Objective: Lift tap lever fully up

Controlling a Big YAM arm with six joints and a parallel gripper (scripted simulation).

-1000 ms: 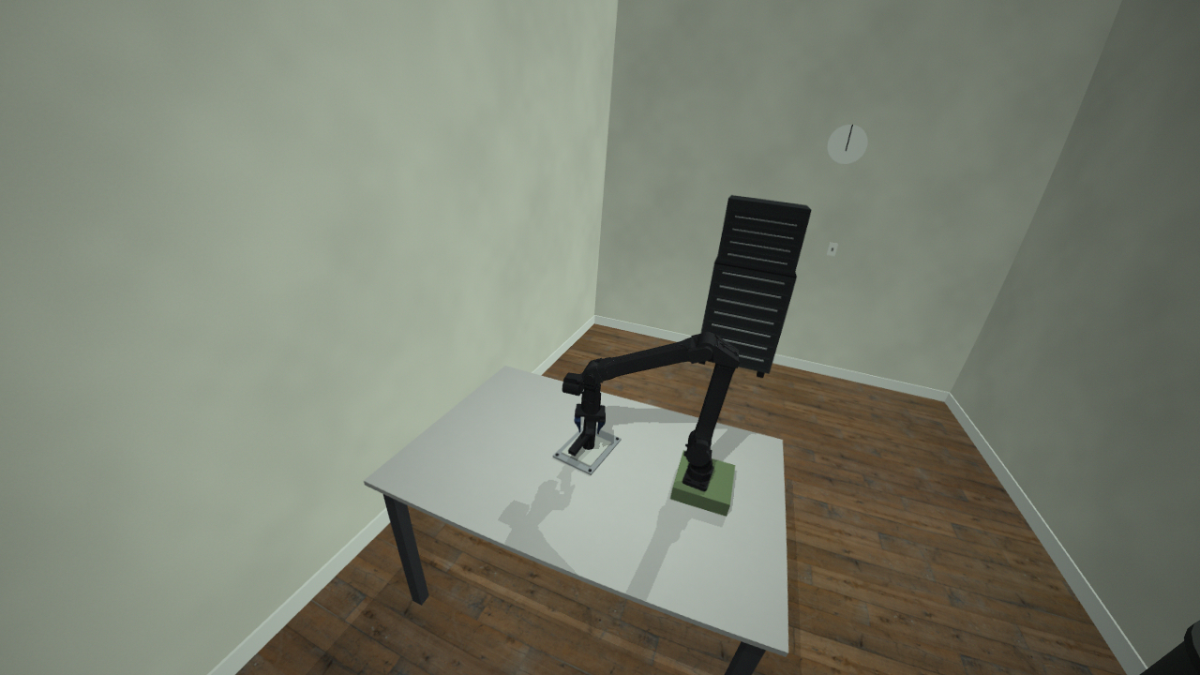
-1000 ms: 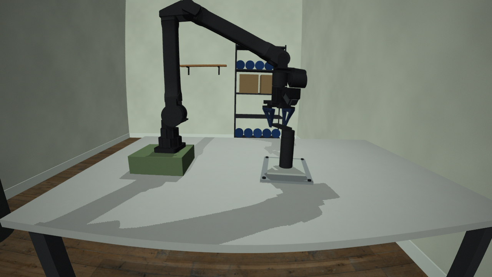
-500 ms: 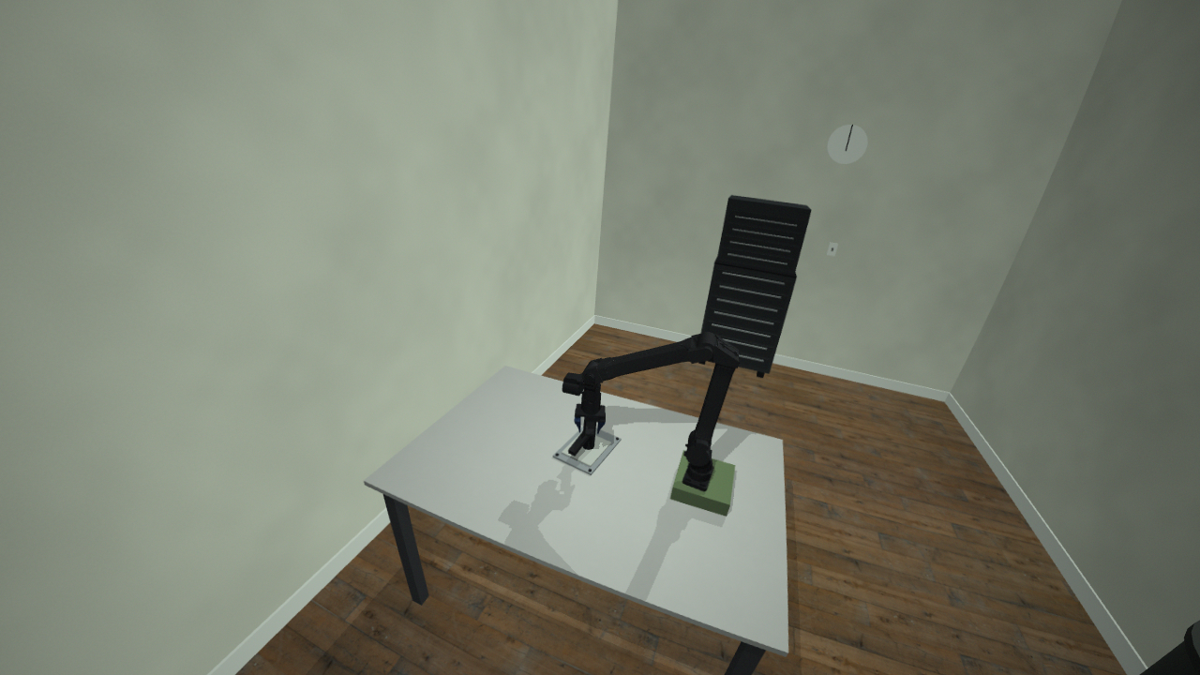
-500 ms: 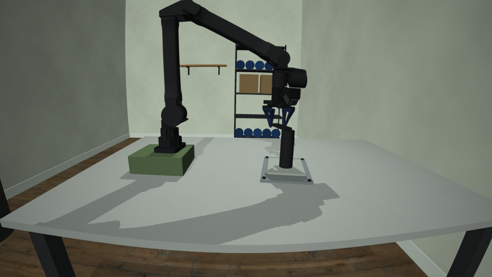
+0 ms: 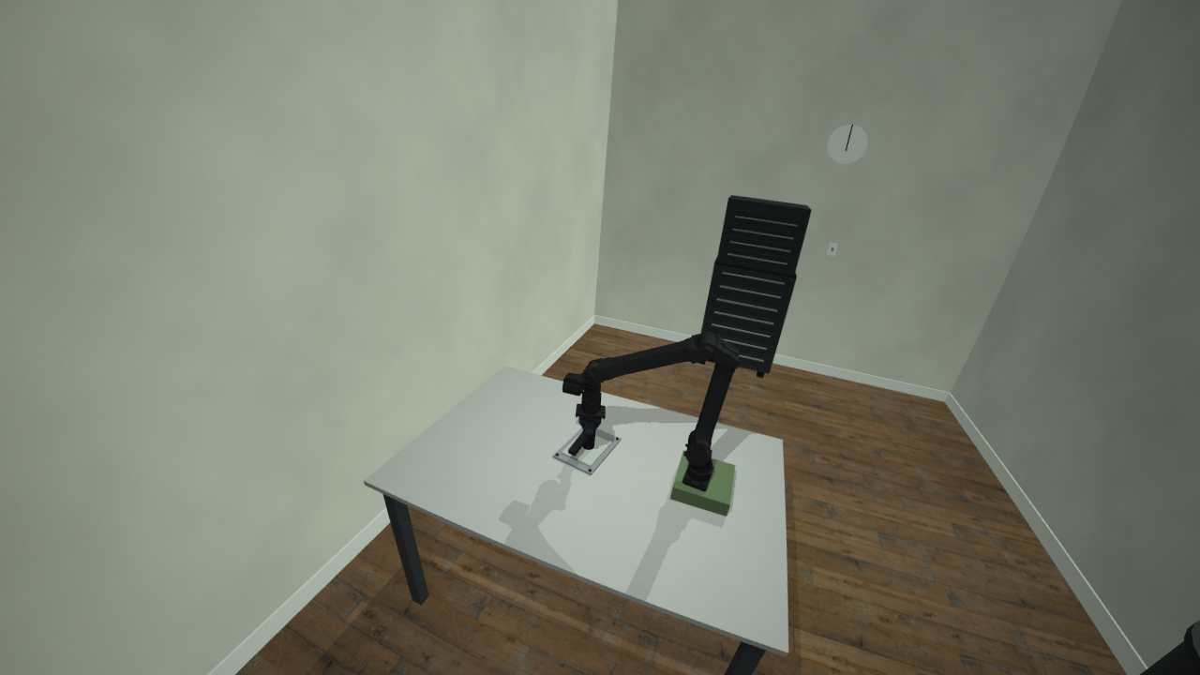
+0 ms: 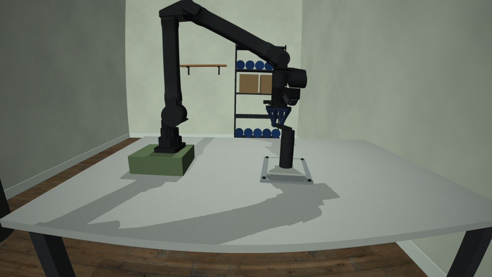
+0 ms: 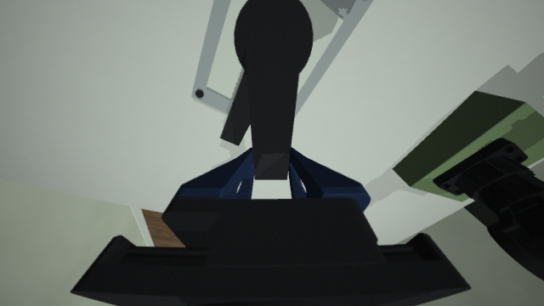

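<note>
While the blue-fingered claw (image 7: 272, 180) clamps the flat black tap lever (image 7: 272, 127) by its free end, beyond it the black cylindrical tap body (image 7: 274, 31) stands on a grey square base plate (image 7: 204, 87) on the pale grey table (image 7: 106, 106).

- The gripper (image 7: 272, 170) is clamped on the tip of the lever (image 7: 272, 127), so both its flanks are blocked.
- The tap's black column (image 6: 286, 148) stands beside the gripper's fingertips, not straight under them.
- In the top view, the green base block (image 5: 703, 487) sits at 4 o'clock from the tap, well apart.
- Room above the gripper is free.
- The mounting plate (image 6: 268, 172) lies flat on the table (image 6: 378, 179).
</note>
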